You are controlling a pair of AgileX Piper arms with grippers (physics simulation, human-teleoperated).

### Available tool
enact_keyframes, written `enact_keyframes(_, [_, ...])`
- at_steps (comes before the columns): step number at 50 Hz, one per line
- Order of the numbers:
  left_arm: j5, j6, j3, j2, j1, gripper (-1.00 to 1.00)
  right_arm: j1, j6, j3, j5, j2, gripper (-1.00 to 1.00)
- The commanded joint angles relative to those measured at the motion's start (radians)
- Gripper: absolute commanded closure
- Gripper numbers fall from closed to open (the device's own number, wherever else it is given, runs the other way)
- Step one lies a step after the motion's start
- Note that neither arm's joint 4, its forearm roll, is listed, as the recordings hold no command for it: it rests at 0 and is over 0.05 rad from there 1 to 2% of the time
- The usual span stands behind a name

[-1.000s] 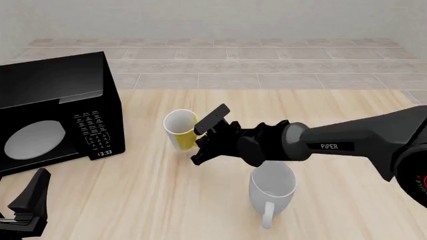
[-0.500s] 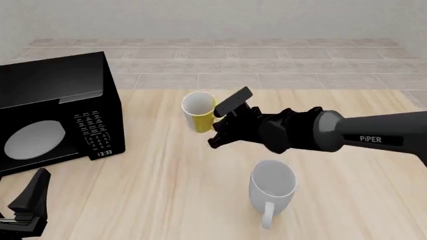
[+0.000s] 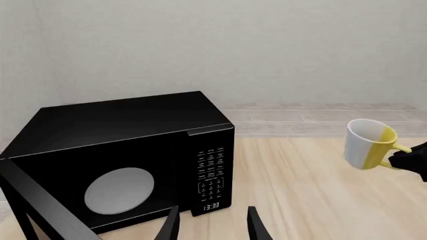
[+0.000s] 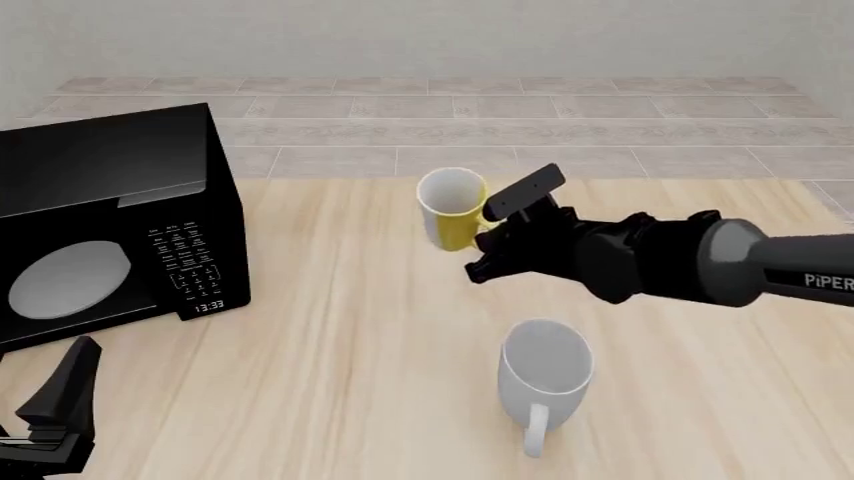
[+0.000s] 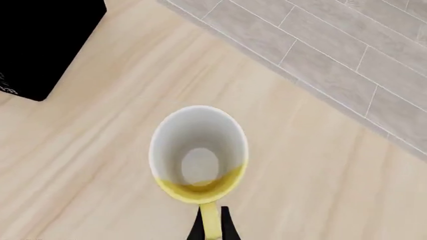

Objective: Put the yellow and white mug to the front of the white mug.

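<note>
My right gripper has its jaws pinched on the yellow handle of the small yellow and white mug — it hangs above the wooden table, beyond the big plain white mug. My left gripper is spread wide near the black microwave. The handle is mostly hidden.

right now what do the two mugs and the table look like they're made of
Yellow and white mug: looks like glazed ceramic, smooth with thick walls. White mug: likely the same, plain and evenly smooth. Table: pale wood or wood-look laminate, with grain streaks. These are renders, so it is only a guess.
</note>
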Motion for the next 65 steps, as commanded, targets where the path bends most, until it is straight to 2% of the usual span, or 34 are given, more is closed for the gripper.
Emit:
enact_keyframes(1, [0.000,0.000,0.000,0.000,0.000,-1.00,-0.051,0.004,0.041,-0.004,-0.054,1.00])
enact_keyframes(28, [0.000,0.000,0.000,0.000,0.000,-1.00,-0.188,0.009,0.184,-0.104,-0.070,1.00])
enact_keyframes(46, [0.000,0.000,0.000,0.000,0.000,-1.00,-0.226,0.016,0.227,-0.186,-0.002,1.00])
enact_keyframes(65, [0.000,0.000,0.000,0.000,0.000,-1.00,-0.249,0.031,0.220,-0.241,0.104,1.00])
